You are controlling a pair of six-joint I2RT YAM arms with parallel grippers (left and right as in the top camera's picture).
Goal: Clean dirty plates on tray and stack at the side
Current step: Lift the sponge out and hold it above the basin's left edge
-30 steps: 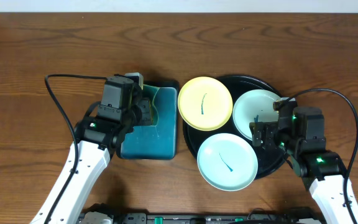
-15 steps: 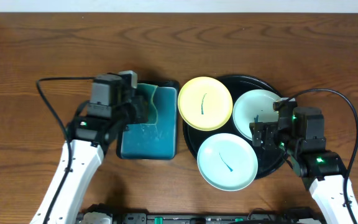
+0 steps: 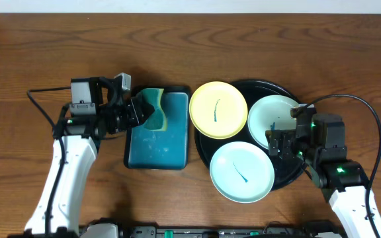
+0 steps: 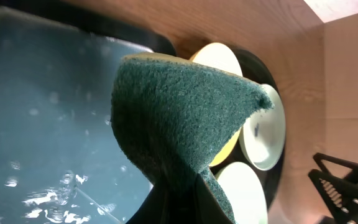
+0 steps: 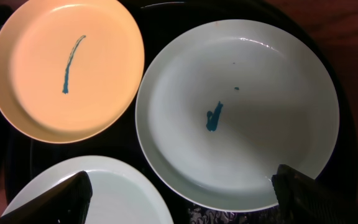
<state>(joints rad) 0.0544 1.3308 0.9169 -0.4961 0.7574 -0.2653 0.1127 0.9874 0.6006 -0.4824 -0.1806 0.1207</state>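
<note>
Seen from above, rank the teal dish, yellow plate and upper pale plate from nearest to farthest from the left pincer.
1. Teal dish, directly under the left pincer and its sponge.
2. Yellow plate, to its right.
3. Upper pale plate, farthest right.

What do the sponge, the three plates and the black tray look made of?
Sponge: fuzzy green scouring fibre over yellow foam. Yellow plate, far pale plate, near pale plate: smooth, soft sheen, uniform colour, probably plastic. Tray: black, glossy; plastic or coated metal, cannot tell.
</note>
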